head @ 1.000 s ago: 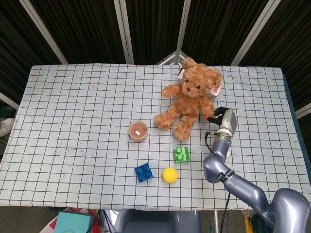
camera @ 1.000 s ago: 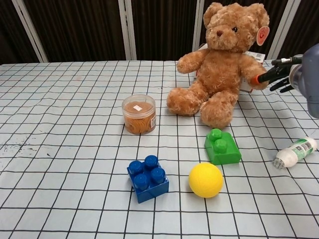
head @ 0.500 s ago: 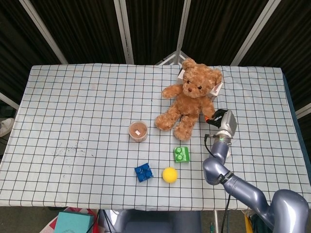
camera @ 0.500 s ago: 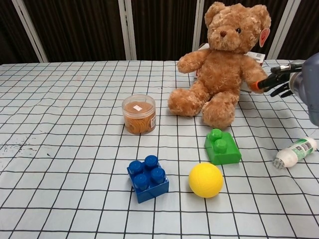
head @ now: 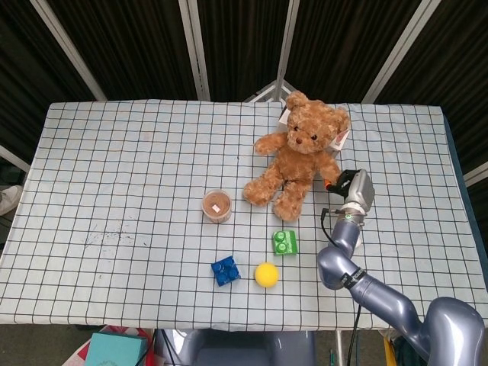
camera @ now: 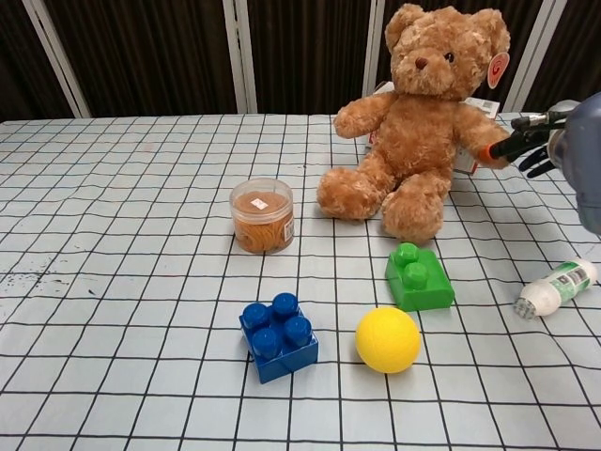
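Right of centre in the head view, the right hand is seen at the bear, its fingers spread and open, an orange tip touching the bear's arm; nothing is gripped. The bear sits upper right on the checked cloth. Below it lie a green block and a ball. The left hand is not seen.

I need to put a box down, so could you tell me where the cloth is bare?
Bare: the table left of the jar. Crowded: around the teddy bear, green block, blue block and yellow ball.
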Controlling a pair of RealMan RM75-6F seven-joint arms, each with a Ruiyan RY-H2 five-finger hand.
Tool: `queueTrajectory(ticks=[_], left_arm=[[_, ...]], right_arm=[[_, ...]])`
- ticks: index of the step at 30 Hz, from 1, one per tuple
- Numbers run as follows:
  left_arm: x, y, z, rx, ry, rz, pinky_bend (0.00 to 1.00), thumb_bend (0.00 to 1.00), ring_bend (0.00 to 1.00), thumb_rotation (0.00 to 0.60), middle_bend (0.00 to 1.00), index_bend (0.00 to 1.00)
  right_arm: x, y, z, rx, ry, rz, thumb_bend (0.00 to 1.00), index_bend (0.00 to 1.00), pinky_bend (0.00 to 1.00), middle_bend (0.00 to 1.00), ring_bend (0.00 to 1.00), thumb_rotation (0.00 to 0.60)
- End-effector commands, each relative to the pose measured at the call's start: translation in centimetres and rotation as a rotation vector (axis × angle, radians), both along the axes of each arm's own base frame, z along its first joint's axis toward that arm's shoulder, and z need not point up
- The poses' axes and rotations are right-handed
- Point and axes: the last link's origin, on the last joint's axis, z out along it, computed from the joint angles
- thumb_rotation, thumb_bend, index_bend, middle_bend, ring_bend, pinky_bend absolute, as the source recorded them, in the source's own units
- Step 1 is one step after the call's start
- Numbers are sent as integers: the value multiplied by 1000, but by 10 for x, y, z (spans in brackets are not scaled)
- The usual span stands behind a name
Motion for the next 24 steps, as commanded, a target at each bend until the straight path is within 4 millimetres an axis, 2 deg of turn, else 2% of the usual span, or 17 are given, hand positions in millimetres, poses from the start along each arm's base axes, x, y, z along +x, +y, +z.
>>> queueTrajectory(ticks=[1, 8, 16, 24], left_arm=[[0, 0, 0, -2, 0, -1, 136, 171, 10, 600, 66, 198], [0, -1, 0, 1, 0, 0, 136, 171, 10, 600, 65, 197], [0, 0, 0, -1, 2, 3, 136, 171, 10, 600, 65, 198], [0, -1, 0, 1, 1, 1, 136, 171, 10, 600, 66, 198]], right_arm=[[-5, 3, -4, 16, -3, -15, 280, 858, 346, 739, 694, 600], [-12, 4, -9, 36, 3, -29, 318, 858, 346, 738, 694, 600], [0, -2, 3, 2, 24, 7, 322, 858, 346, 738, 694, 600], [-8, 4, -6, 35, 18, -15, 322, 858, 346, 738, 694, 600]])
